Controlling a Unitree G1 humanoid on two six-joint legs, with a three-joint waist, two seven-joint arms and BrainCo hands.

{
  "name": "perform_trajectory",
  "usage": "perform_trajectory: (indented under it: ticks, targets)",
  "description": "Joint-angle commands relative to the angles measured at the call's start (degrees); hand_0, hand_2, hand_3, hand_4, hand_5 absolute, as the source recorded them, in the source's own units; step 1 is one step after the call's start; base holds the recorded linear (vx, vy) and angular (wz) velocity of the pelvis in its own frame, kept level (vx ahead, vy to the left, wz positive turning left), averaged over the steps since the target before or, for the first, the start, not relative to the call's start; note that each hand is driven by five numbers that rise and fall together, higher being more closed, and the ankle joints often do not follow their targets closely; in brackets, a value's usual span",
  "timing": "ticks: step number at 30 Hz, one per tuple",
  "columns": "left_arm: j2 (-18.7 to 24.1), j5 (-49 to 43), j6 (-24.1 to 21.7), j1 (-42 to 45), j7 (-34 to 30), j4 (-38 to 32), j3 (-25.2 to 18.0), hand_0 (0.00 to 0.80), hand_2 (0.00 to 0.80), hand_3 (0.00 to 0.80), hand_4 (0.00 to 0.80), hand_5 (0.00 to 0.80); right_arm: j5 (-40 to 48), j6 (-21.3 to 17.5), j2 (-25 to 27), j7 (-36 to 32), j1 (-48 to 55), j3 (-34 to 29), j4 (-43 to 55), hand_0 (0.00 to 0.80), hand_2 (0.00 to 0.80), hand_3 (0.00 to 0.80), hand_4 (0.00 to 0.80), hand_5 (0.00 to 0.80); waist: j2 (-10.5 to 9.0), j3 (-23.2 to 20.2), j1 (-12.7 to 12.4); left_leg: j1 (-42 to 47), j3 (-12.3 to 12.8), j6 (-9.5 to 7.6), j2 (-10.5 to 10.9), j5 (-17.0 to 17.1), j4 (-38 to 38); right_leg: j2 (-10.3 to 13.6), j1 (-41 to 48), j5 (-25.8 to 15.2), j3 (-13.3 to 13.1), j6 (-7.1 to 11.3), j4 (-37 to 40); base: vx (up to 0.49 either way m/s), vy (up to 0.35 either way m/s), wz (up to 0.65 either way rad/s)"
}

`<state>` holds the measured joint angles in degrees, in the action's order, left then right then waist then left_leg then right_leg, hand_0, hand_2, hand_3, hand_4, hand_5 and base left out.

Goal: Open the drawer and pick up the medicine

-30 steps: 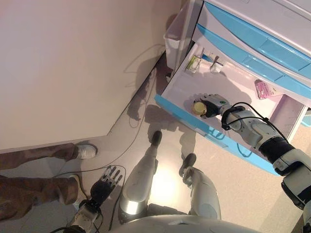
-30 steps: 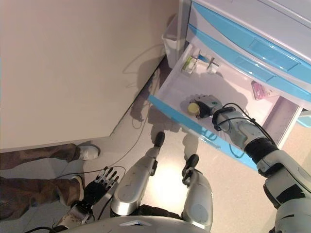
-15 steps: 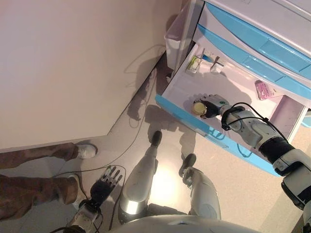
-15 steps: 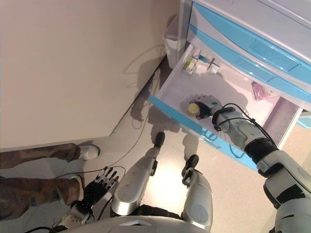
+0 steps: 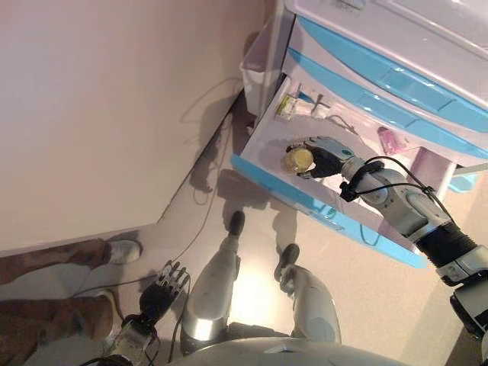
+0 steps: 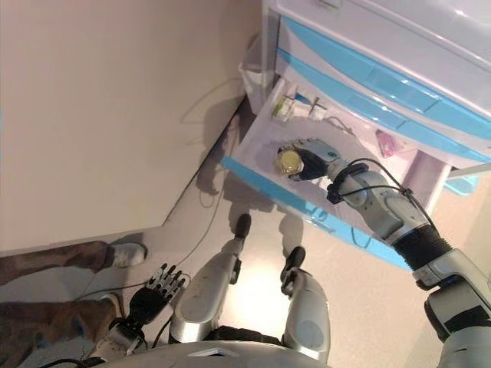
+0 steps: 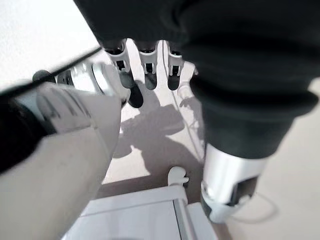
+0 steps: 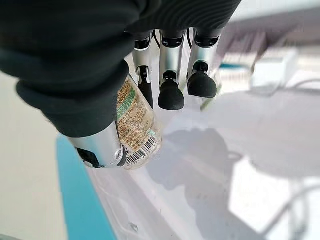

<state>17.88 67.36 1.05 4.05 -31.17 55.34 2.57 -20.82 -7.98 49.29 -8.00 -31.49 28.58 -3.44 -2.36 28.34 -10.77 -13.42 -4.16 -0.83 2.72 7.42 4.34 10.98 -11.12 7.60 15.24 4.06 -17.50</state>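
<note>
The medicine bottle (image 5: 297,159), clear with a yellow cap and a printed label, is held in my right hand (image 5: 324,156) over the white inside of the open drawer (image 5: 268,139). The thumb and fingers curl round it, and the cap faces the camera. In the right wrist view the bottle (image 8: 135,125) sits between my thumb and fingers (image 8: 171,95), above the drawer floor. My left hand (image 5: 164,284) hangs low near the floor with its fingers straight, holding nothing.
The drawer has a blue front (image 5: 293,194), with shut blue drawers (image 5: 381,80) above. Small boxes (image 5: 288,107) and a pink blister pack (image 5: 389,139) lie at its back. A white bin (image 5: 259,69) stands left of the cabinet. A person's legs and shoe (image 5: 118,250) are at lower left.
The camera has shifted. My right hand has lifted the bottle a little off the drawer floor, with the cap turned more towards the camera. The left hand has not moved.
</note>
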Motion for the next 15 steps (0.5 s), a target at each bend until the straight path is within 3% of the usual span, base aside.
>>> perform_trajectory:
  ticks: [1, 10, 15]
  targets:
    - [0.3, -1.9, -0.8, 3.6, 0.5, 1.0, -0.8, 0.0, 0.0, 0.0, 0.0, 0.0, 4.2, -3.7, 2.9, -2.5, 0.8, -1.6, 7.0, 0.8, 0.8, 0.8, 0.8, 0.8, 0.04, -5.2, 0.6, 1.8, 2.5, 2.14, -3.4, -9.6, 4.8, 0.9, 1.4, -7.5, -1.6, 3.51, 7.1, 0.017, -0.005, -0.11]
    - [-0.9, -3.5, -0.2, 4.3, 1.5, 3.1, -3.0, 0.0, 0.0, 0.0, 0.0, 0.0, 13.4, -4.8, 4.9, -8.2, 4.0, -9.2, 17.6, 0.8, 0.8, 0.8, 0.8, 0.8, -0.6, -8.9, 2.2, 4.9, 3.5, 2.78, -4.0, -9.5, 2.0, 0.4, 4.0, -7.4, -2.6, 3.73, 9.4, 0.022, -0.003, -0.11]
    - [-1.8, -4.5, -0.5, 4.6, 2.2, 5.2, -4.2, 0.0, 0.0, 0.0, 0.0, 0.0, 22.4, -2.7, 5.5, -12.5, 4.4, -14.3, 22.8, 0.8, 0.8, 0.8, 0.8, 0.8, -1.15, -11.4, 3.0, 6.4, 4.3, 3.31, -4.5, -9.5, 0.7, 0.3, 5.2, -7.3, -3.0, 3.95, 10.3, 0.036, -0.007, -0.14]
